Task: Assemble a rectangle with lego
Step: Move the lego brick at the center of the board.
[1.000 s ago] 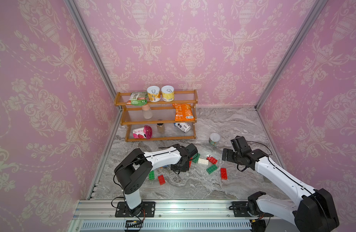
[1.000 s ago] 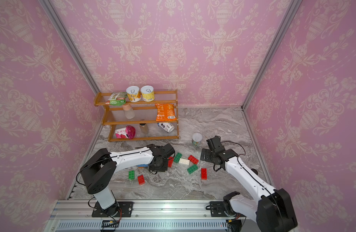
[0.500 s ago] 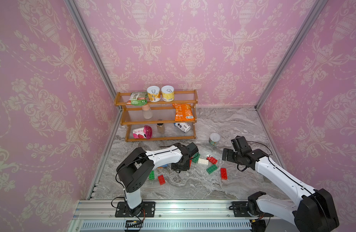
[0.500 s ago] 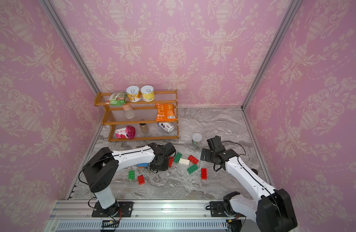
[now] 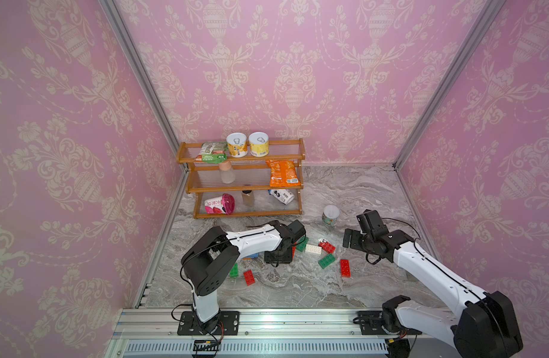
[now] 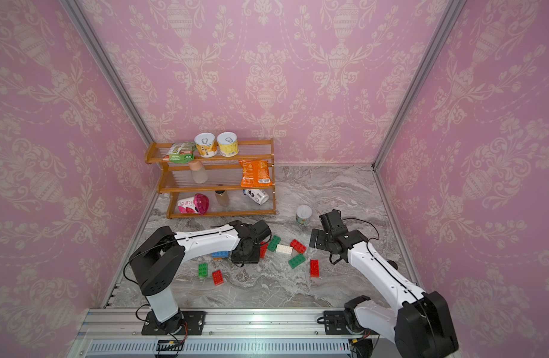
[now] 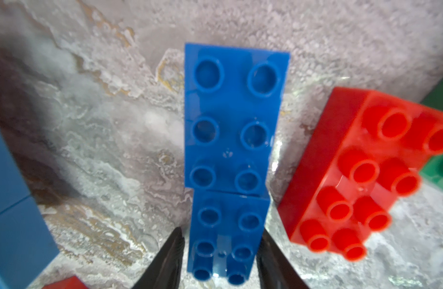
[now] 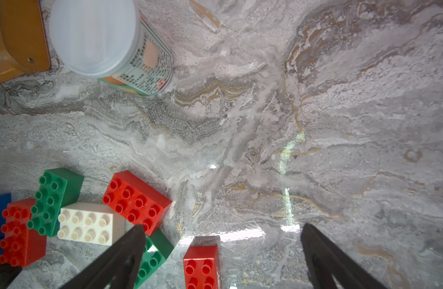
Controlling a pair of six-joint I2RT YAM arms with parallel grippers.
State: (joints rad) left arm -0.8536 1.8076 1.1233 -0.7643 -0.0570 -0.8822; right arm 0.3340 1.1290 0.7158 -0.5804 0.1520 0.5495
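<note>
Left end effector (image 7: 221, 230) straddles one end of the blue brick pair (image 7: 230, 140), two blue bricks end to end, studs up on the worktop (image 7: 102, 150). Its fingers (image 7: 169, 260) sit tight along the sides, and we can't tell if it's clamped or loose. A red brick (image 7: 353, 180) lies just beside the pair, which in both top views sits lower centre-left of frame, mostly hidden under the left arm. Right end effector (image 8: 223, 225) is spread wide, holds nothing and hangs over bare worktop, right of the white brick (image 6: 284, 249) cluster.
</note>
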